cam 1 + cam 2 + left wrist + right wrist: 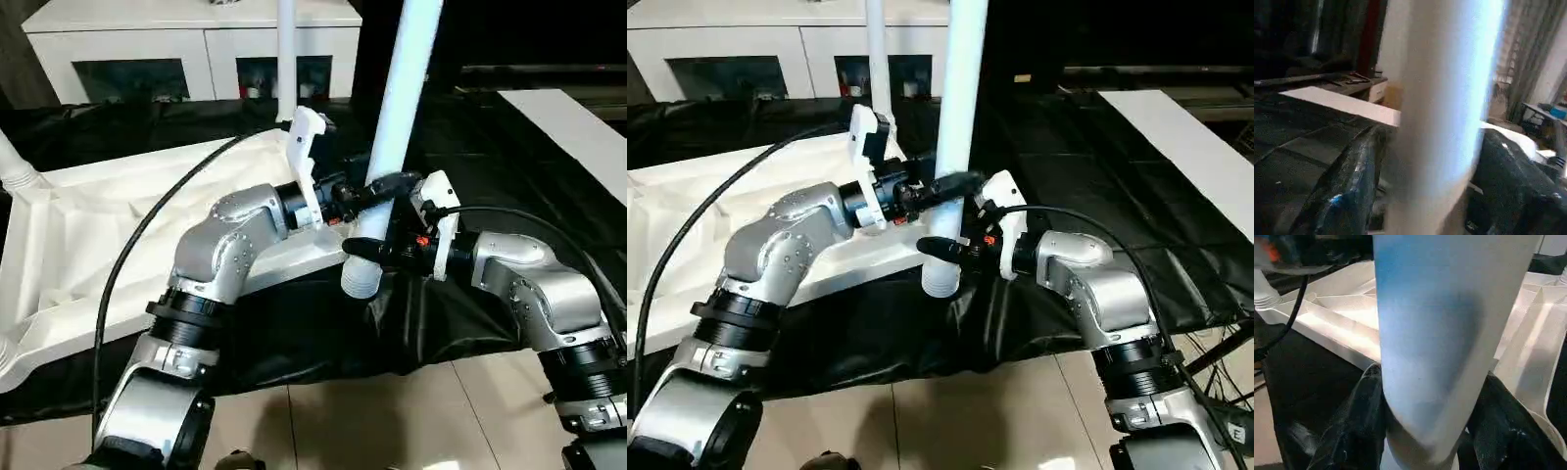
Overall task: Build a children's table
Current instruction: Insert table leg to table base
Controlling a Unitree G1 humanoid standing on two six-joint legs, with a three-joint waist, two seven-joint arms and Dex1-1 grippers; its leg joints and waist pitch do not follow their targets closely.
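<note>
Both the left gripper (377, 188) and right gripper (377, 250) clamp their black fingers around the long white tapered tube leg (397, 117), held upright beside the ribbed white plastic tabletop (69, 235).

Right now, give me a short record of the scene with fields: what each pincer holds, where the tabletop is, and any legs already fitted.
held leg: white tube leg, tilted, threaded end low, beyond the tabletop's near edge
left pincer: shut on the leg
right pincer: shut on the leg, lower down
tabletop: ribbed underside up, on the black-draped table
fitted leg: upright at the far corner
background: white cabinet
</note>
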